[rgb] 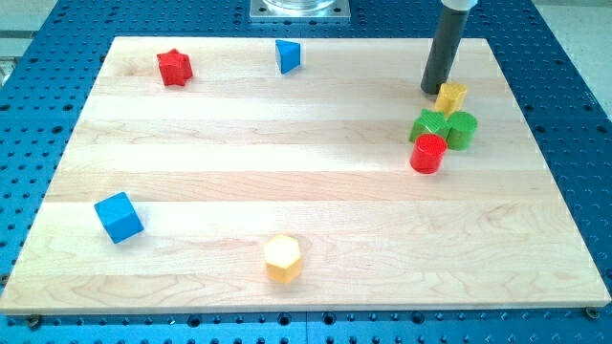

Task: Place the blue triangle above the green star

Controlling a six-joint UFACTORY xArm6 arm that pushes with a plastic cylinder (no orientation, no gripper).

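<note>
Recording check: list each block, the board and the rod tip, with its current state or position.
blue triangle: alone, top centre.
green star: in right-hand cluster.
green cylinder: beside star.
red cylinder: below star.
yellow block: beside my tip.
my tip: left of yellow block.
red star: top left.
blue cube: bottom left.
yellow hexagon: bottom centre.

A pale wooden board (pixel 287 182) lies on a blue perforated table (pixel 574 57), with a metal mount (pixel 299 10) at the view's top.
</note>
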